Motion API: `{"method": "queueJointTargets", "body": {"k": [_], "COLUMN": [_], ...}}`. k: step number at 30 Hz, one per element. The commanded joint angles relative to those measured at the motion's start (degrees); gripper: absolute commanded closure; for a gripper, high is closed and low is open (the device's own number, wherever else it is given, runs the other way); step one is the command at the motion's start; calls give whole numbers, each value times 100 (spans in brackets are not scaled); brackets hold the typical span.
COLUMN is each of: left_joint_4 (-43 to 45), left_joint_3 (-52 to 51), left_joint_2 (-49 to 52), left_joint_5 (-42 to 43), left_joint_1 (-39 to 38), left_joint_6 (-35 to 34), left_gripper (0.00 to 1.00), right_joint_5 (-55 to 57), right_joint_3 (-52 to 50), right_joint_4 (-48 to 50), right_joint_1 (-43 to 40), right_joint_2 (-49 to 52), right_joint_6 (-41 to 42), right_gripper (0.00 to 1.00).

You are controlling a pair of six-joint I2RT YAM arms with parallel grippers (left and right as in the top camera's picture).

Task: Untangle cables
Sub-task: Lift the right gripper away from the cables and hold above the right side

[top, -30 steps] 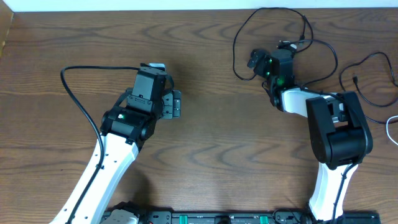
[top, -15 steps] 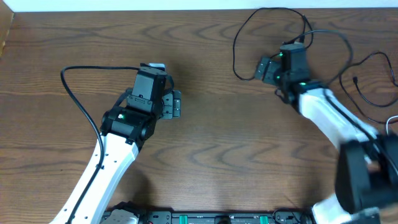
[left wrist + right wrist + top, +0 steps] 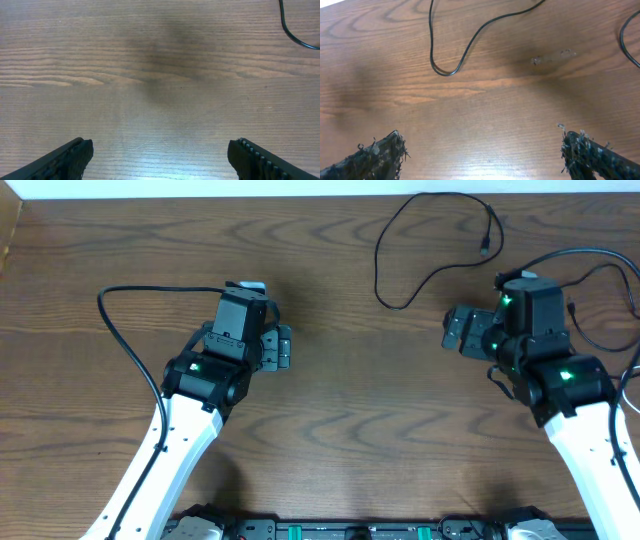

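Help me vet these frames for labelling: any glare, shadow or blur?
Overhead: sharp, evenly lit, no motion blur. Left wrist: soft dark shadow on the table, mild glare near the bottom edge. Right wrist: similar shadow patches and low glare; the black cable is crisp.

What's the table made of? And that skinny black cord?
The table looks like wood, or maybe a wood-look top: it is brown with wavy grain lines and a soft shine. The black cord looks like rubbery plastic: it is thin, smooth, and bends in easy loops.
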Motion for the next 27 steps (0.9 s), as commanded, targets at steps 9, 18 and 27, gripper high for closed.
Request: {"method": "queueJointTargets", "body": {"k": [9, 18, 27], "left_joint_4": [-20, -20, -20], "left_joint_3": [94, 94, 94], "left_joint_2": [-2, 0, 0], "left_joint_5": [-57, -57, -57], "left_joint_1": [24, 24, 24], "left_joint_6": [-9, -9, -9], "left_gripper": [9, 9, 9], "right_joint_5": [555, 835, 835], "right_joint_3": [11, 11, 11], "right_joint_4": [-417, -608, -608], "right_joint_1": [15, 17, 17], "right_joint_2": [-90, -90, -90], "right_joint_6": [-79, -76, -76], "right_gripper": [1, 1, 1]}}
